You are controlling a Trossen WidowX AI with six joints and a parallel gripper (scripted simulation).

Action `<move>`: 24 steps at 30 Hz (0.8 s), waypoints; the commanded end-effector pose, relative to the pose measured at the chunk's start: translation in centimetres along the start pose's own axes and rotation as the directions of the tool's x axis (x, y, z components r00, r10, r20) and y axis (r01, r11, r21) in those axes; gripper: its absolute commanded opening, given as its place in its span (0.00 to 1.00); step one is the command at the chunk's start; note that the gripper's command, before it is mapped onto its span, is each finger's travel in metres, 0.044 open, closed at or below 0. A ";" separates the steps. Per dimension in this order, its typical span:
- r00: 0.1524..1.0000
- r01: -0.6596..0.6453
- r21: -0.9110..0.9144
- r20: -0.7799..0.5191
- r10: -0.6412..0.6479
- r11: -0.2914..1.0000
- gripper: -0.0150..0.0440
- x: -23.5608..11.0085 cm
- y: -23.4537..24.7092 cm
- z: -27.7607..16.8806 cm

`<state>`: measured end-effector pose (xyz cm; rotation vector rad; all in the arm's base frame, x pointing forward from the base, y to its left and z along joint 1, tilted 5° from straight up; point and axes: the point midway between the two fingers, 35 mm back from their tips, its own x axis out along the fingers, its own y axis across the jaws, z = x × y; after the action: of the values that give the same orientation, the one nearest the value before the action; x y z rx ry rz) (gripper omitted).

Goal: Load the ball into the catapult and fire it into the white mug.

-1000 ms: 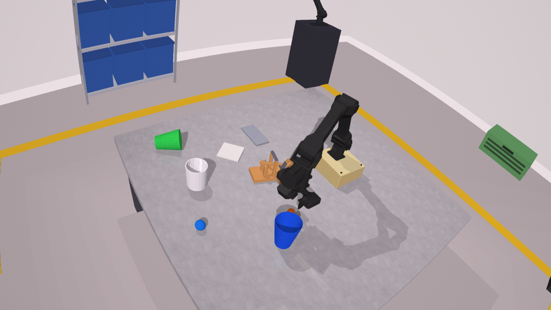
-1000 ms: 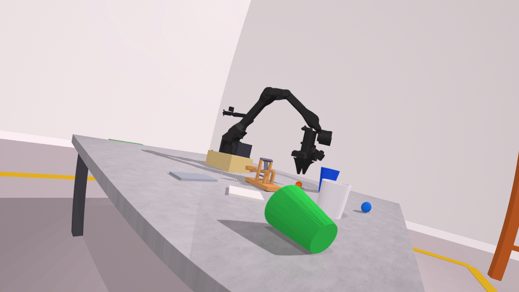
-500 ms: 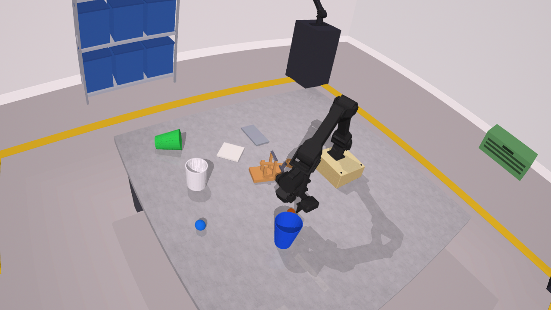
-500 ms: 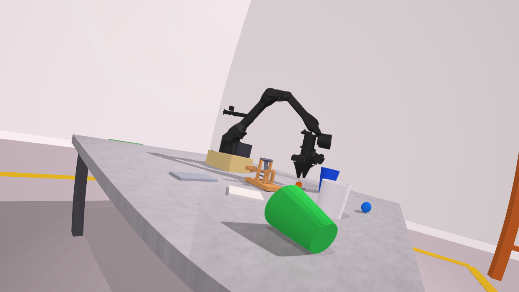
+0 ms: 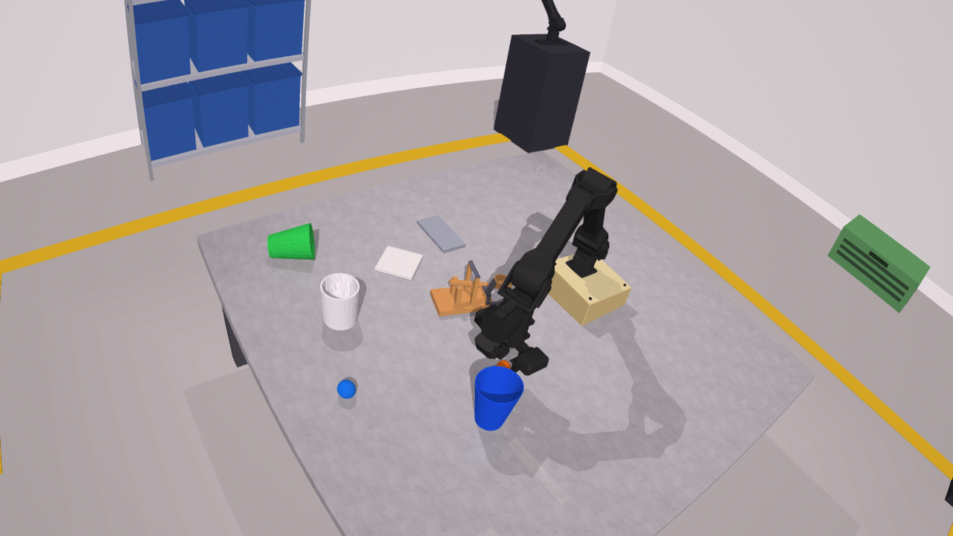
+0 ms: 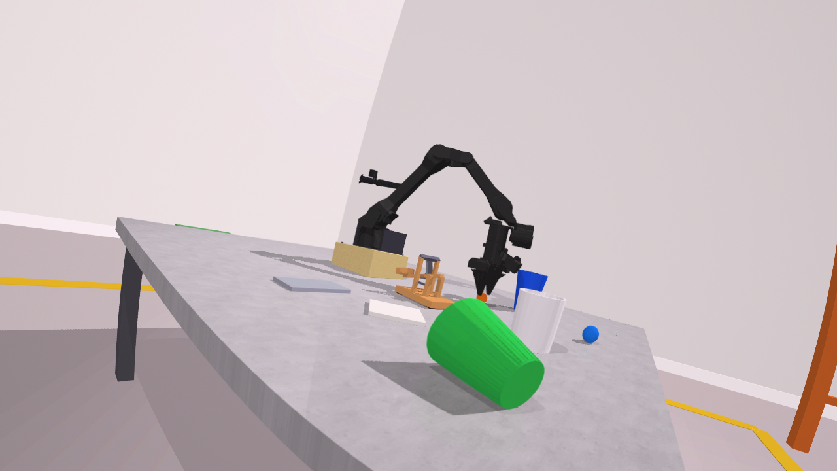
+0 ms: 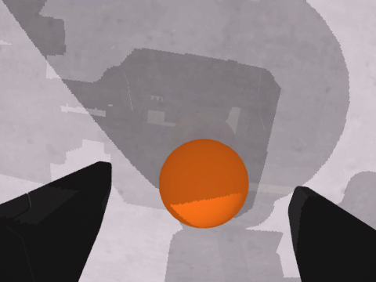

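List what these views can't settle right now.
- Orange ball: top view, mostly hidden behind the blue cup and the gripper.
- Fingertip height above the table: wrist view shows the open gripper around the ball, with gaps.
- White mug: inside unreadable.

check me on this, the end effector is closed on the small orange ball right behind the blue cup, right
Not quite. The end effector is open, not closed on the small orange ball. The wrist view shows the ball resting on the table with clear gaps to both black fingers. The rest holds: the ball lies right behind the blue cup.
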<state>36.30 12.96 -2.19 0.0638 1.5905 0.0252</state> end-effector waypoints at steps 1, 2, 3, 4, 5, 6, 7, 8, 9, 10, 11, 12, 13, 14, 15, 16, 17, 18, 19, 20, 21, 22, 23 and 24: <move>1.000 0.003 0.004 -0.016 -0.003 1.000 0.76 1.2 -0.1 -0.4; 1.000 0.003 0.004 -0.016 -0.003 1.000 0.76 1.3 -0.1 -0.4; 1.000 0.003 0.004 -0.016 -0.003 1.000 0.76 1.5 -0.1 -0.4; 1.000 0.003 0.004 -0.016 -0.003 1.000 0.76 1.6 -0.1 -0.4; 1.000 0.003 0.004 -0.016 -0.003 1.000 0.76 1.7 -0.1 -0.4; 1.000 0.003 0.004 -0.016 -0.003 1.000 0.76 1.7 -0.1 -0.4; 1.000 0.003 0.004 -0.016 -0.003 1.000 0.76 1.7 -0.1 -0.4; 1.000 0.003 0.004 -0.016 -0.003 1.000 0.72 1.7 -0.1 -0.4; 1.000 0.003 0.004 -0.016 -0.003 1.000 0.67 1.7 -0.1 -0.4; 1.000 0.003 0.004 -0.016 -0.003 1.000 0.63 1.7 -0.1 -0.4; 1.000 0.003 0.004 -0.016 -0.003 1.000 0.58 1.7 -0.1 -0.4; 1.000 0.003 0.004 -0.016 -0.003 1.000 0.54 1.7 -0.1 -0.4; 1.000 0.003 0.004 -0.016 -0.003 1.000 0.50 1.7 -0.1 -0.4; 1.000 0.003 0.004 -0.016 -0.003 1.000 0.48 1.7 -0.1 -0.4; 1.000 0.003 0.004 -0.016 -0.003 1.000 0.47 1.7 -0.1 -0.4; 1.000 0.003 0.004 -0.016 -0.003 1.000 0.46 1.7 -0.1 -0.4; 1.000 0.003 0.004 -0.016 -0.003 1.000 0.45 1.7 -0.1 -0.4; 1.000 0.003 0.004 -0.016 -0.003 1.000 0.44 1.7 -0.1 -0.4; 1.000 0.003 0.004 -0.016 -0.003 1.000 0.43 1.7 -0.1 -0.4; 1.000 0.003 0.004 -0.016 -0.003 1.000 0.42 1.7 -0.1 -0.4; 1.000 0.003 0.004 -0.016 -0.003 1.000 0.37 1.7 -0.1 -0.4; 1.000 0.003 0.004 -0.016 -0.003 1.000 0.33 1.6 -0.1 -0.4; 1.000 0.003 0.004 -0.016 -0.003 1.000 0.28 1.2 -0.1 -0.3; 1.000 0.003 0.004 -0.015 -0.003 1.000 0.25 0.5 -0.1 -0.2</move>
<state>35.95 12.94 -3.64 0.0615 1.6049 0.0217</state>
